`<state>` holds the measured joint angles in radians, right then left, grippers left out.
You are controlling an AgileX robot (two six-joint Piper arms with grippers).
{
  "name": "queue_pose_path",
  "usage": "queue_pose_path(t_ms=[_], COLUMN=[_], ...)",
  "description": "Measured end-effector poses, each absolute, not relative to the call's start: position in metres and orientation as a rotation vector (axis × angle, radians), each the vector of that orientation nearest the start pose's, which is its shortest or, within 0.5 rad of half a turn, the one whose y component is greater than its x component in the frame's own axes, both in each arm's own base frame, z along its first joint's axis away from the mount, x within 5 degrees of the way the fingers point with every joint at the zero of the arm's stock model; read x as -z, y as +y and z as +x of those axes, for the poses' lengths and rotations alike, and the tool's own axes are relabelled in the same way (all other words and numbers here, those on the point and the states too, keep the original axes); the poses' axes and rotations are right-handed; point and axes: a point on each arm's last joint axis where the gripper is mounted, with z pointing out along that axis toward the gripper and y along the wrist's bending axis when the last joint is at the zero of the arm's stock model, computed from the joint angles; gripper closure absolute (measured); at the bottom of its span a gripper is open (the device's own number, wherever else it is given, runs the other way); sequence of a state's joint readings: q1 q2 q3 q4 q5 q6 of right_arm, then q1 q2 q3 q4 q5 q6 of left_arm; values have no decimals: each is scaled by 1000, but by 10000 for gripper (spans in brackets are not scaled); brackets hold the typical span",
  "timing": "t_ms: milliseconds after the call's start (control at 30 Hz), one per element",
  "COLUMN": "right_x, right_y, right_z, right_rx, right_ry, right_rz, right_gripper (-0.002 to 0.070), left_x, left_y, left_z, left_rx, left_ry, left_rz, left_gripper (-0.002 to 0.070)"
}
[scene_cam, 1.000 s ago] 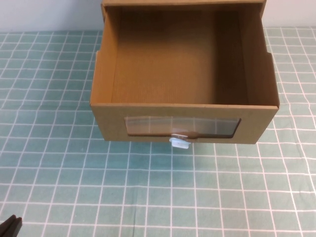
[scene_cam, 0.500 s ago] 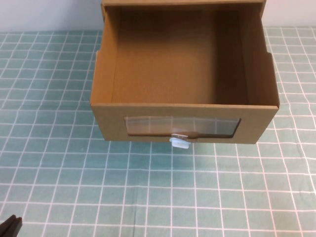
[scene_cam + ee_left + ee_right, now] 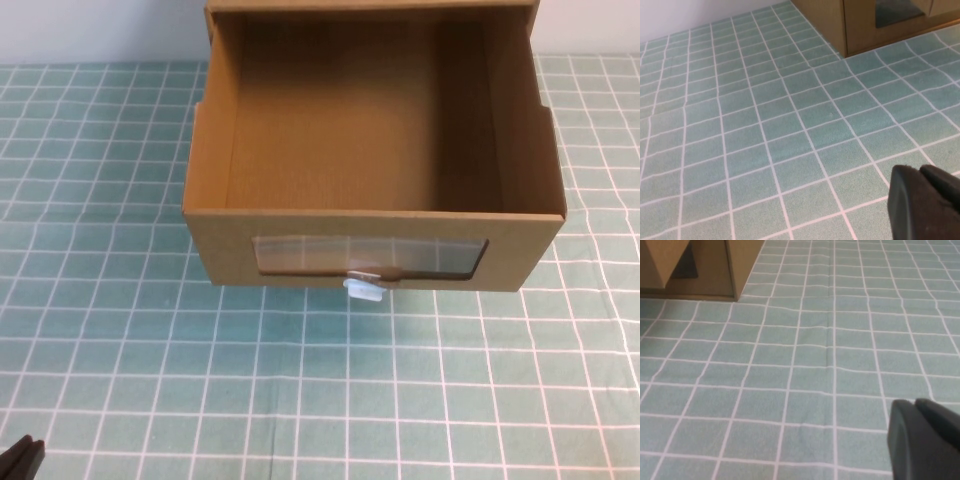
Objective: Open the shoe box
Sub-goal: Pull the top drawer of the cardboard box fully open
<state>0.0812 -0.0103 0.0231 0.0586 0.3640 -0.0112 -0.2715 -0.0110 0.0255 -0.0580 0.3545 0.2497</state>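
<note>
At the far middle of the table [image 3: 300,400], the shoe box [image 3: 225,250] stood with its drawer slid out towards the robot. The left gripper [image 3: 20,458], at the near left edge, and the right gripper [image 3: 916,405], above the cloth well apart from the box, were both closed and held nothing.

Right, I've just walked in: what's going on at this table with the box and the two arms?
Nothing is being handled. The shoe box stands open at the far middle of the checked cloth, drawer slid out toward the robot, empty inside. The left gripper sits shut at the near left corner. The right gripper is shut over bare cloth, apart from the box.
</note>
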Motion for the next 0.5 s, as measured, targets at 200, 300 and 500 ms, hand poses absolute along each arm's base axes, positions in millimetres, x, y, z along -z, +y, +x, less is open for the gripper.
queue_pose_path(t_ms=[200,300,500], right_x=[-173,-173,-173], right_y=[7,8,8], right_z=[52,52,52], right_rx=[-144,-150,-153], right_ry=[1861,1861,1858], right_rz=[-25,-22,-21], right_gripper=[689,690,690], left_x=[-173,-173,-173], left_y=[-16,-16,-16], left_z=[51,51,51], left_rx=[72,72,72], left_ry=[1799,1799,1799], left_rz=[442,442,442], left_gripper=[680,680,680])
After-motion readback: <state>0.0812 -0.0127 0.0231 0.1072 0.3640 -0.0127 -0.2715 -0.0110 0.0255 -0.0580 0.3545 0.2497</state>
